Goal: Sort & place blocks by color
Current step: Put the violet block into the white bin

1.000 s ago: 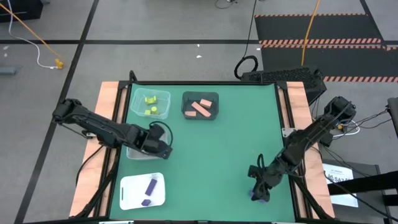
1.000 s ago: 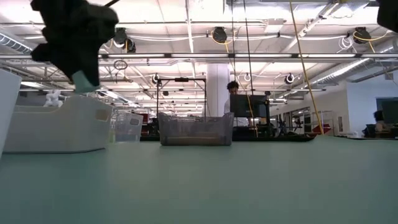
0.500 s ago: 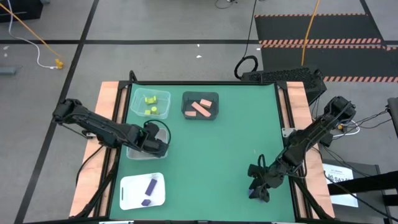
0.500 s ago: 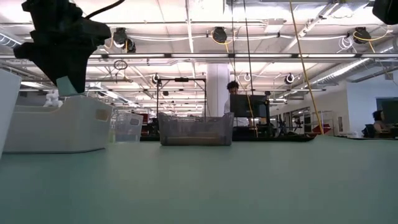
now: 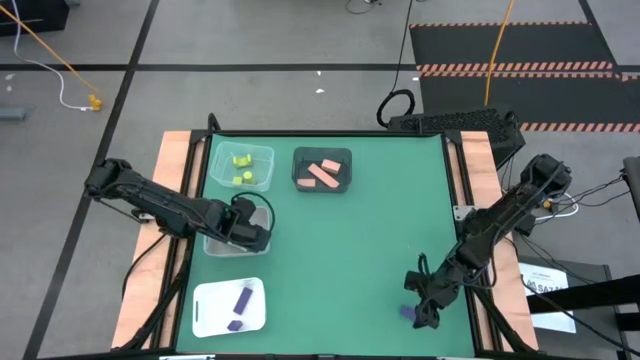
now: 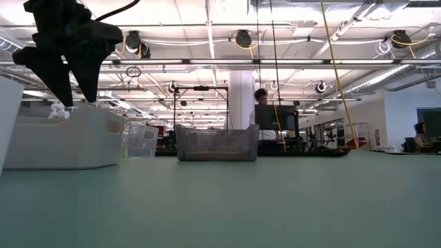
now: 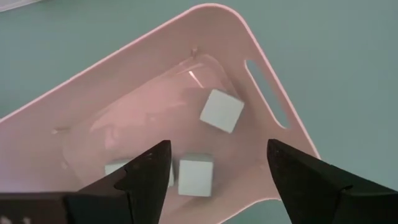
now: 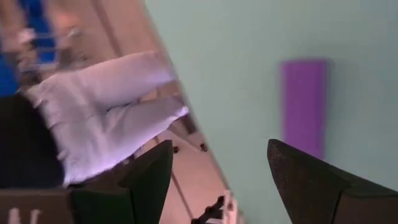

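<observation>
My left gripper [image 5: 243, 232] hangs open over the white bin [image 7: 267, 93] at the table's left, fingers pointing down. Nothing is between them. Mint-teal blocks [image 7: 221, 111] [image 7: 194, 175] lie on the bin's floor, and a third is partly hidden behind one finger. In the low view the gripper [image 6: 65, 76] stands above the bin [image 6: 62, 138]. My right gripper [image 5: 418, 310] is open near the table's near right corner. A purple bar [image 8: 305, 106] lies flat on the green table just ahead of its fingers, untouched, and shows beside the gripper as the bar [image 5: 407, 313].
At the far left, a clear bin [image 5: 242, 167] holds yellow-green blocks, and a dark bin [image 5: 322, 172] beside it holds salmon bars. A white tray [image 5: 230, 305] with purple blocks lies near left. The table's wooden right edge [image 8: 199, 180] runs close to my right gripper.
My left gripper has tipped further down over the white bin and opened. The mint-teal block it held has dropped out of its fingers into the bin.
</observation>
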Motion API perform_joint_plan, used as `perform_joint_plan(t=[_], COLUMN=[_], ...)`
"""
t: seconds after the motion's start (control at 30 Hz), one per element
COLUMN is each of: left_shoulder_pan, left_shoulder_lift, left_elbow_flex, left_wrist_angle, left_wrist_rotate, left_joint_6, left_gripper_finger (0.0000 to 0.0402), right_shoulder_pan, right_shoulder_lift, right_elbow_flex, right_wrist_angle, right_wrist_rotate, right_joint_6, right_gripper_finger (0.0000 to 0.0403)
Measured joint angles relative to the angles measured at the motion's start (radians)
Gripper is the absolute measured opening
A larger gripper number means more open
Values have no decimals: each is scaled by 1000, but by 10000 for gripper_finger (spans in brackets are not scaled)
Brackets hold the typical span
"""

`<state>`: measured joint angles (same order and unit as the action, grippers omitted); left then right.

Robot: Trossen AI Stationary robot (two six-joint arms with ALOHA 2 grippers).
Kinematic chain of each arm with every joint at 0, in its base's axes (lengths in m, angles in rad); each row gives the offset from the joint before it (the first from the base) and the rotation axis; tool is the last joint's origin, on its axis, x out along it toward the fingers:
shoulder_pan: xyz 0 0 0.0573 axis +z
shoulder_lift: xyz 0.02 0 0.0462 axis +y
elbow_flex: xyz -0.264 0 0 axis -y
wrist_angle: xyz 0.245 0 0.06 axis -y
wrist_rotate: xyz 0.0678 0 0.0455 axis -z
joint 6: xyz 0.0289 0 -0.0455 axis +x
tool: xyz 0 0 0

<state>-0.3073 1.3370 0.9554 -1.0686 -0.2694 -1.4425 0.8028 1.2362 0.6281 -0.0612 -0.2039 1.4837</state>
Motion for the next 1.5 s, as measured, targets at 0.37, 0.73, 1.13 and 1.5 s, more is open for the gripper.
perform_joint_plan(t=[0.37,0.73,1.13,1.5], left_shoulder_pan=[0,0,-1,-1], left_shoulder_lift=[0,0,0,0], left_elbow_flex=[0,0,0,0], left_wrist_angle=[16,18,18,18], left_wrist_rotate=[1,3,10,10], left_joint_6=[-1,-3,-2,50], left_gripper_finger=[247,244,244,244], right_shoulder_pan=[69,175,208,208], right_shoulder_lift=[2,129,296,332], right_elbow_flex=[0,1,3,3], right_wrist_angle=[-187,-11,18,41], right_wrist_rotate=[141,419,519,600], right_joint_6=[124,-397,-629,-848], right_gripper_finger=[251,251,251,185])
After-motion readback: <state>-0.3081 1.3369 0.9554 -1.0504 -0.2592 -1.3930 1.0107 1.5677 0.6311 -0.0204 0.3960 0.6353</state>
